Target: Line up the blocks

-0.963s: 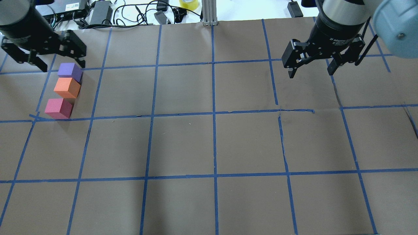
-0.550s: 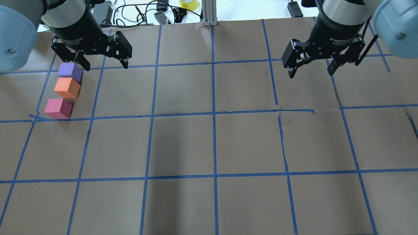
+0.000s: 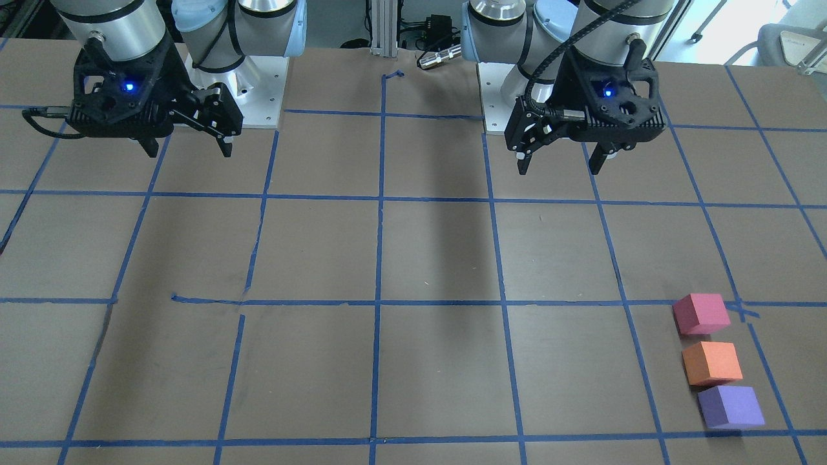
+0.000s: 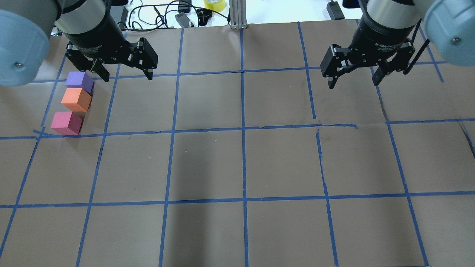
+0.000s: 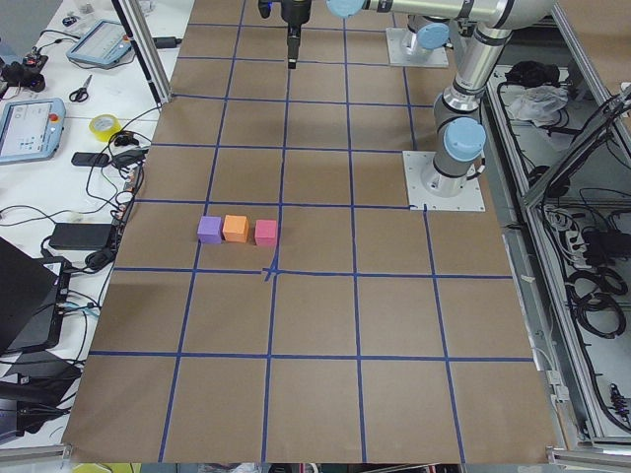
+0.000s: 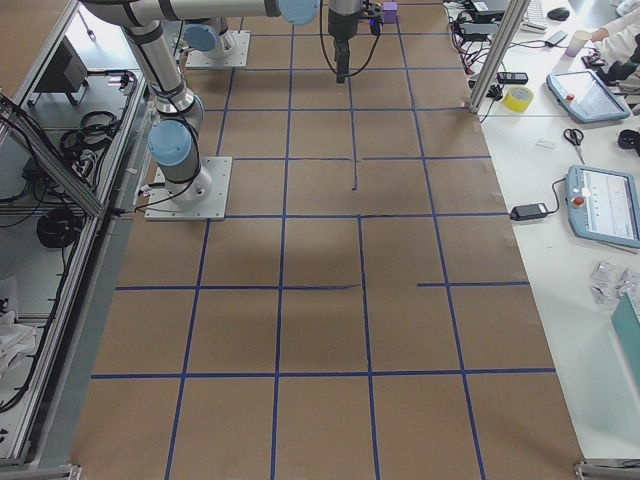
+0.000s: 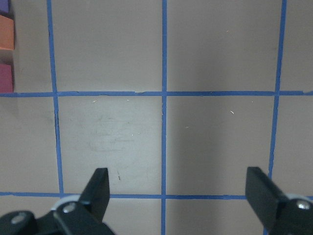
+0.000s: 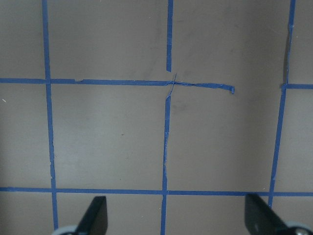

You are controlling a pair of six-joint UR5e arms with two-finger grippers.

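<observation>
Three small cubes stand in a row near the table's left edge: purple block point(image 4: 79, 81), orange block point(image 4: 76, 99), pinkish-red block point(image 4: 66, 123). They also show in the front view as purple block point(image 3: 730, 407), orange block point(image 3: 712, 363) and pinkish-red block point(image 3: 701, 314). In the left wrist view only parts of the purple block, orange block point(image 7: 6, 32) and pinkish-red block point(image 7: 5, 78) show. My left gripper point(image 4: 128, 76) is open and empty, above the table just right of the purple block. My right gripper point(image 4: 352, 83) is open and empty, far to the right.
The brown table cover carries a blue tape grid point(image 4: 243, 129). Cables, power bricks and a yellow tape roll point(image 4: 214, 4) lie beyond the far edge, beside an aluminium post point(image 4: 237, 15). The arm base plates point(image 3: 258, 97) sit at the robot's side.
My left gripper has moved to the right, from over the table's left edge past the purple block, still open. The blocks and the right arm have not moved.
</observation>
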